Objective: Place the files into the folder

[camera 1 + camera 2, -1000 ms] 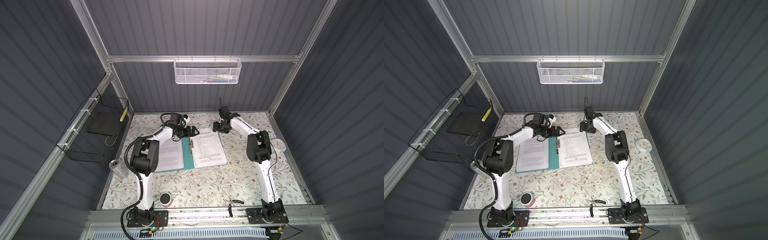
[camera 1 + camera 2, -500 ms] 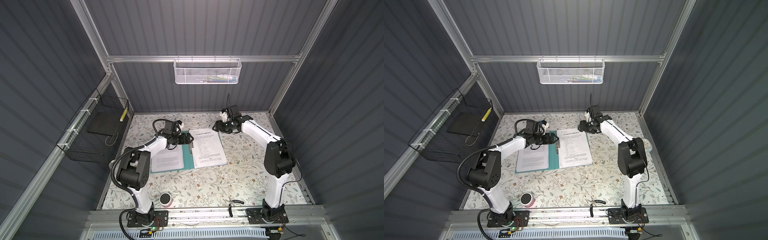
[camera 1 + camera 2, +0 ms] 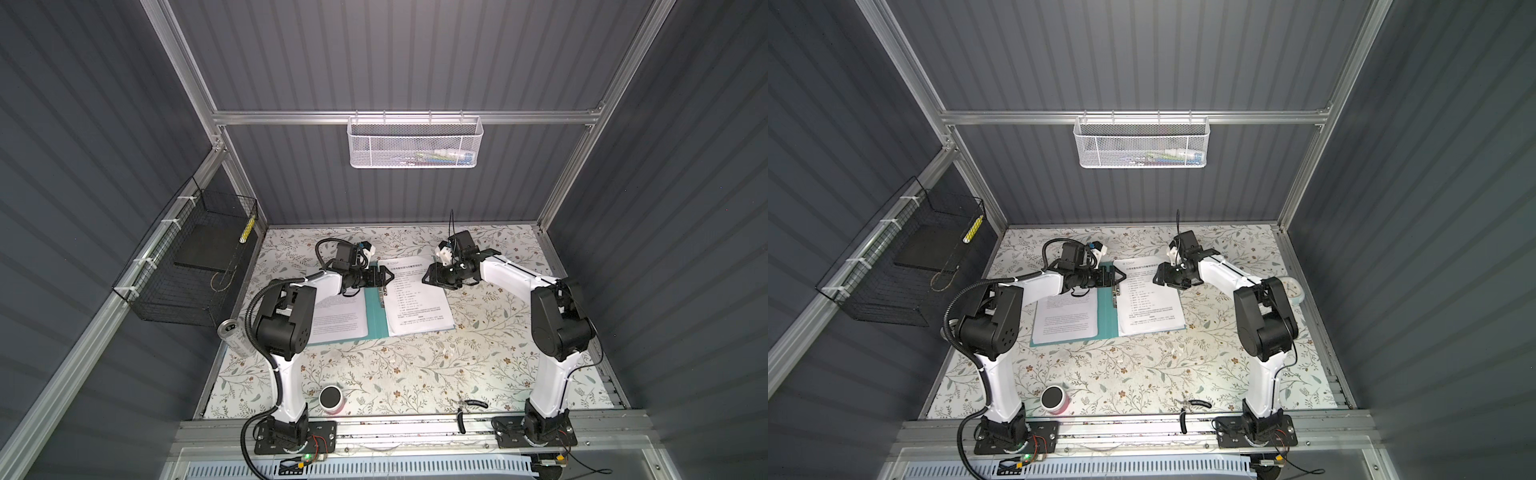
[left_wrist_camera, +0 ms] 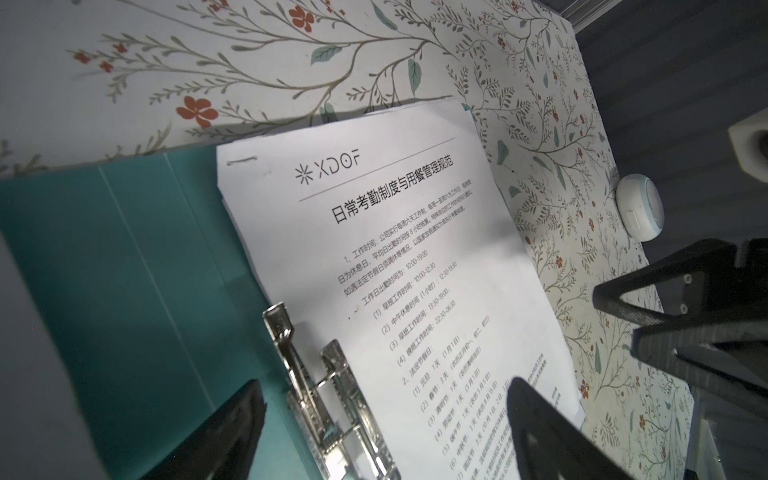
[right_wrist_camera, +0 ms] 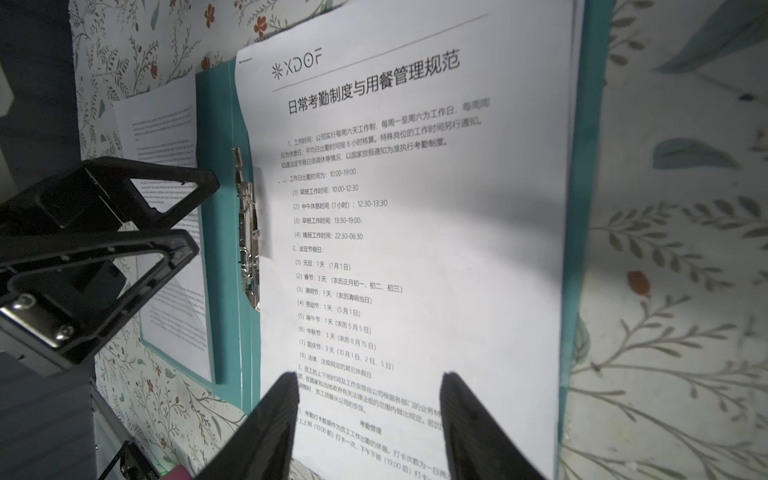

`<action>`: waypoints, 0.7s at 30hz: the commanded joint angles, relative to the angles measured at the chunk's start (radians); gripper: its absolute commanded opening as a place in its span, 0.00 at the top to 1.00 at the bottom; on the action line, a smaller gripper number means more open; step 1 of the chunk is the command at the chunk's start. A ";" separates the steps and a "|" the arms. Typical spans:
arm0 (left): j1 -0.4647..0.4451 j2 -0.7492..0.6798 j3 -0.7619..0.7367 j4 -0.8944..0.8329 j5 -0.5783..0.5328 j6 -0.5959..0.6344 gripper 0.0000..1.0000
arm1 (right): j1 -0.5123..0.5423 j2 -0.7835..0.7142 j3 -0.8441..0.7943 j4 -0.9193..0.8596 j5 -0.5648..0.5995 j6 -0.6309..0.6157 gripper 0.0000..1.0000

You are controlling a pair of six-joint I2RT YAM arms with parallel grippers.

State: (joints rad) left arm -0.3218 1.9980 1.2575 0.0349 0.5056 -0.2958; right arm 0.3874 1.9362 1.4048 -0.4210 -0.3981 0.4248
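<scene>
Floral tabletop (image 3: 395,374): folder (image 3: 374,320) open flat, files (image 3: 415,303) stacked on right flap beside metal clip (image 5: 246,232); left gripper (image 3: 386,277) spread wide over clip, empty; right gripper (image 3: 430,276) parted above files, empty; likely best: nudge stack square under clip, press gently, avoid creasing.

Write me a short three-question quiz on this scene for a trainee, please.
1. True or false: the folder is closed.
2. The metal clip sits: A) along the folder's spine; B) on its outer edge; C) loose, off the folder.
3. Which is nearer the clip, the left gripper or the right gripper?
Key: 1 false; 2 A; 3 left gripper.
</scene>
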 commanded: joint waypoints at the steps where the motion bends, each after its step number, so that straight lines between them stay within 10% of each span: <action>1: -0.005 0.028 0.051 0.026 0.034 -0.004 0.09 | 0.005 -0.011 -0.022 0.020 -0.008 0.013 0.43; 21: -0.003 0.089 0.098 -0.001 0.021 0.003 0.09 | 0.008 -0.091 -0.145 0.003 0.116 0.035 0.42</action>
State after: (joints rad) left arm -0.3218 2.0617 1.3315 0.0460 0.5175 -0.2993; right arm 0.3912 1.8503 1.2808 -0.4126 -0.2985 0.4473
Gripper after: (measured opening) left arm 0.911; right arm 0.582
